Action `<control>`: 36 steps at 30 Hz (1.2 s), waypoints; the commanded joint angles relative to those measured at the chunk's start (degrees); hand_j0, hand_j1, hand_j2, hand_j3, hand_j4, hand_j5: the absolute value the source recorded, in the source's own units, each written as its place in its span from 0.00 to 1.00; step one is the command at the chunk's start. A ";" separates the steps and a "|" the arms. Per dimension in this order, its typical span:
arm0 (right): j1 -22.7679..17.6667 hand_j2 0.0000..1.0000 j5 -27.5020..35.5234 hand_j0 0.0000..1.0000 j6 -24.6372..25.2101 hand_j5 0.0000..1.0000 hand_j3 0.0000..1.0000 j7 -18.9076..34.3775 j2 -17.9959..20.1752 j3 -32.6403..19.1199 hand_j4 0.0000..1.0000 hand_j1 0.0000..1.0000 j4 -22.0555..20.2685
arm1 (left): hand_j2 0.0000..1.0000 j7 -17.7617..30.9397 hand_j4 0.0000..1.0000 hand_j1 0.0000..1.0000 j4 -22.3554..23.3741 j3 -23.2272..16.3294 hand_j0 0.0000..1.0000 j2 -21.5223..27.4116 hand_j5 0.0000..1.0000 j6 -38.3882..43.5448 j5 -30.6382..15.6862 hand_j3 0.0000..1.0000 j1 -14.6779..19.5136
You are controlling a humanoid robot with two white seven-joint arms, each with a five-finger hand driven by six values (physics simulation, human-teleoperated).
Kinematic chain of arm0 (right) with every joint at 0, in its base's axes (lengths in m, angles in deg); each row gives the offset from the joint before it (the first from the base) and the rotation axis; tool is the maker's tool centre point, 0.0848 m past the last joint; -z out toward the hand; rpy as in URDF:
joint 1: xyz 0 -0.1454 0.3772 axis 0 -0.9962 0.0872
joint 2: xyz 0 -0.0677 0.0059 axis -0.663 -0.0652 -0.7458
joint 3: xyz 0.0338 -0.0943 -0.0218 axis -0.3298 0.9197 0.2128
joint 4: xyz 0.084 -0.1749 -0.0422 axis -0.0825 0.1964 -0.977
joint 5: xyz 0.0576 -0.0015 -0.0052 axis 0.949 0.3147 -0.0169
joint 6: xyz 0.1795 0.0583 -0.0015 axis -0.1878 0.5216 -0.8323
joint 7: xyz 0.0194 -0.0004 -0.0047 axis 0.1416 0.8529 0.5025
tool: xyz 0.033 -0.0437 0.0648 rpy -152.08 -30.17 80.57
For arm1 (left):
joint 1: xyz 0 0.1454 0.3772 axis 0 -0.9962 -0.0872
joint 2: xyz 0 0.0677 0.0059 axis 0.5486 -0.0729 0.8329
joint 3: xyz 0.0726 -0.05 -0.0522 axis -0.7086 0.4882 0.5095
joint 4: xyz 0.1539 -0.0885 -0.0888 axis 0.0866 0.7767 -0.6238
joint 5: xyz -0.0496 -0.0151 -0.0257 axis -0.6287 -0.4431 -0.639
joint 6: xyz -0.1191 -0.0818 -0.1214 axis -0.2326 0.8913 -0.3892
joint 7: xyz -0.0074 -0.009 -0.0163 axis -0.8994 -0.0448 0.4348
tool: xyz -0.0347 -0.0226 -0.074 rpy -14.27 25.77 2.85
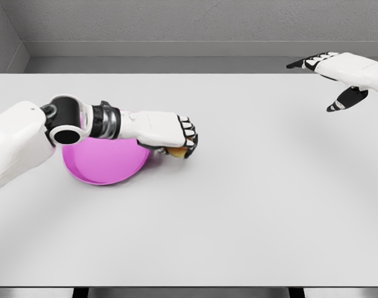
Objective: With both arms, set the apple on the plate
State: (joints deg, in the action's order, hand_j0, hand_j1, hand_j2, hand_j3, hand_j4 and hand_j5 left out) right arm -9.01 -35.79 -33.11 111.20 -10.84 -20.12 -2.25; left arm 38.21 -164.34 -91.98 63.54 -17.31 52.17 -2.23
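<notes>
Gripping the apple [175,151] just right of the pink plate [102,166], the left hand [170,133] has its fingers curled over the fruit, which shows only as an orange sliver under them. Grasp step, by the look of it; next move prob. lifts and carries it left over the plate's rim. Right hand [337,74] hovers w/ fingers spread by the table [251,211] far right corner, well apart. Lots of bare table in front.
</notes>
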 commanded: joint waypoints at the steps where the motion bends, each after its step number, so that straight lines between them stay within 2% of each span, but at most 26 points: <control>1: 0.00 1.00 0.08 1.00 0.04 1.00 1.00 -0.03 0.07 0.04 1.00 1.00 -0.01 | 0.28 0.20 0.28 0.28 -1.51 2.58 0.28 0.33 0.28 0.22 -3.67 0.28 0.00; 4: 0.00 1.00 0.08 1.00 0.04 1.00 1.00 -0.03 -0.02 0.04 1.00 1.00 -0.01 | 0.28 0.29 0.28 0.28 -3.97 3.99 0.28 5.42 0.28 0.22 -4.55 0.28 -0.17; 5: 0.00 1.00 0.08 1.00 0.04 1.00 1.00 -0.03 0.07 0.04 1.00 1.00 -0.01 | 0.28 0.29 0.28 0.28 -5.11 5.66 0.28 7.62 0.28 0.22 -4.55 0.28 -0.61; 8: 0.00 1.00 0.08 1.00 0.04 1.00 1.00 -0.03 -0.02 0.13 1.00 1.00 -0.01 | 0.28 0.29 0.28 0.28 -5.29 6.45 0.28 13.07 0.28 0.22 -6.57 0.28 -0.79; 10: 0.00 1.00 0.08 1.00 0.04 1.00 1.00 -0.03 -0.02 0.13 1.00 1.00 -0.01 | 0.27 0.29 0.27 0.27 -4.94 8.21 0.27 15.27 0.27 0.22 -6.84 0.27 -2.11; 14: 0.00 1.00 0.08 1.00 0.04 1.00 1.00 -0.03 -0.02 0.13 1.00 1.00 0.08 | 0.28 0.29 0.28 0.28 -4.06 9.88 0.28 17.12 0.28 0.22 -6.14 0.28 -5.54; 19: 0.00 1.00 0.08 1.00 0.04 1.00 1.00 -0.03 -0.02 0.13 1.00 1.00 0.08 | 0.30 0.37 0.30 0.30 -2.04 9.88 0.30 16.68 0.30 0.22 -5.96 0.30 -6.86; 20: 0.00 1.00 0.08 1.00 0.04 1.00 1.00 -0.03 -0.02 0.13 1.00 1.00 0.08 | 0.32 0.37 0.32 0.32 -2.04 9.88 0.32 16.68 0.32 0.22 -5.96 0.32 -6.86; 21: 0.00 1.00 0.08 1.00 0.04 1.00 1.00 -0.03 -0.02 0.22 1.00 1.00 0.08 | 0.42 0.37 0.42 0.42 -2.04 9.79 0.42 16.59 0.42 0.22 -5.96 0.42 -6.86; 22: 0.00 1.00 0.08 1.00 0.04 1.00 1.00 -0.03 -0.02 0.22 1.00 1.00 0.08 | 0.76 0.37 0.76 0.76 -2.04 9.70 0.76 16.50 0.76 0.22 -5.96 0.76 -7.03; 23: 0.09 1.00 0.08 1.00 0.04 1.00 1.00 -0.03 -0.02 0.39 1.00 1.00 0.08 | 1.00 0.29 1.00 1.00 -2.04 9.79 1.00 16.41 1.00 0.22 -5.96 1.00 -7.91; 30: 0.09 1.00 0.08 1.00 0.04 1.00 1.00 -0.03 -0.02 0.48 1.00 1.00 -0.01 | 1.00 0.29 1.00 1.00 -1.95 10.06 1.00 16.94 1.00 0.22 -6.58 1.00 -8.17; 31: 0.09 1.00 0.08 1.00 0.04 1.00 1.00 -0.03 -0.02 0.48 1.00 1.00 -0.01 | 1.00 0.20 1.00 1.00 -1.17 11.63 1.00 17.03 1.00 0.22 -7.71 1.00 -8.17; 34: 0.09 1.00 0.08 1.00 0.04 1.00 1.00 -0.03 0.07 0.48 1.00 1.00 -0.01 | 1.00 0.20 1.00 1.00 4.63 13.21 1.00 17.12 1.00 0.22 -16.58 1.00 -8.17; 36: 0.00 1.00 0.17 1.00 0.04 1.00 1.00 -0.03 0.07 0.48 1.00 1.00 -0.01 | 1.00 0.29 1.00 1.00 8.24 14.27 1.00 17.38 1.00 0.22 -17.21 1.00 -8.26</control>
State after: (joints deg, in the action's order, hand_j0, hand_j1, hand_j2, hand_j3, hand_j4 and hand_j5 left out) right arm -8.92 -35.79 -33.11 111.20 -10.86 -19.62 -2.21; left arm 38.49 -159.34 -78.85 80.64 -17.21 37.87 -10.58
